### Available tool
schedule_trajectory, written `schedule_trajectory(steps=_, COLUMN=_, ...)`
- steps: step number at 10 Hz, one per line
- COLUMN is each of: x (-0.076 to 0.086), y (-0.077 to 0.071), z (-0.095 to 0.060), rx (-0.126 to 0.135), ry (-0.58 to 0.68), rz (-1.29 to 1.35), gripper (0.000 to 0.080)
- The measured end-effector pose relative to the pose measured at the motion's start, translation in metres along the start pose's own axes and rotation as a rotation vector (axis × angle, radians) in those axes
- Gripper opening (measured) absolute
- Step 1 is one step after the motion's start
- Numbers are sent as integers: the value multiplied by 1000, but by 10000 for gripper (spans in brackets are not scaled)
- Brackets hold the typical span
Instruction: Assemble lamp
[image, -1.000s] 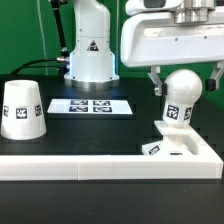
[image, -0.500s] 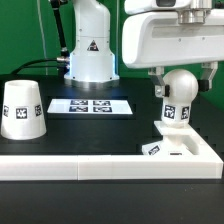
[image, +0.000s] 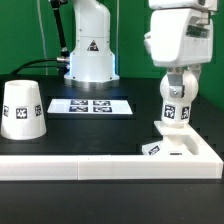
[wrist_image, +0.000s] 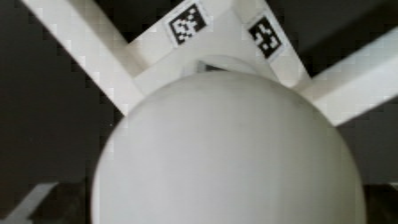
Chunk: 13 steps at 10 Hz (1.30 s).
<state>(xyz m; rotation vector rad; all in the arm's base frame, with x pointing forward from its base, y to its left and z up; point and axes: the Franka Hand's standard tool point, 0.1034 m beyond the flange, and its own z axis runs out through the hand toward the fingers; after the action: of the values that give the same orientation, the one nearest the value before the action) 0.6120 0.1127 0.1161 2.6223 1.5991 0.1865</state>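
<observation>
Across the near part of the table runs the long white border rail (image: 60, 168). Tucked against it in the near right corner sits the flat square base (image: 190, 148). The bulb (image: 177, 98) stands upright on that base, neck down in the socket, so the base is the one holder with something in it.

The fingers (image: 167, 78) come down from above around the bulb's crown. From the wrist view the round bulb fills almost everything, with the tagged base showing beyond it. Whether the fingers are pinching the bulb or just straddling it, I cannot tell from either view.

My read is that this is the seating step, bulb into base. The next move calls for checking that the neck is fully home, lifting clear without tipping the bulb, then travelling across for the shade.

The shade (image: 22, 108) waits near the left edge, well apart from the bulb. It stands with its wide mouth down on the table, so its inside is hidden.

Further back, mid-table, lies the marker board (image: 90, 105). At the far edge stands the robot pedestal (image: 88, 50).
</observation>
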Motion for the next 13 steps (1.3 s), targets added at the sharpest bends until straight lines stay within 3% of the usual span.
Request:
schedule_trajectory(steps=1, x=-1, y=1, z=1, rx=1, ry=-25, rz=-151, gripper=699)
schedule_trajectory(steps=4, x=-1, y=3, z=3, rx=-7, ry=-39, rz=-282, gripper=699)
schedule_trajectory(steps=7, x=-2, y=3, z=3, rx=-10, ry=-38, rz=-270, gripper=672)
schedule_trajectory(steps=8, x=-2, y=3, z=3, rx=-10, ry=-38, rz=-270, gripper=575)
schedule_trajectory(steps=11, x=-3, y=4, z=3, rx=-10, ry=-37, rz=-209, gripper=575)
schedule_trajectory(steps=13, x=-6, y=4, z=3, rx=-14, ry=-37, rz=-2, gripper=575)
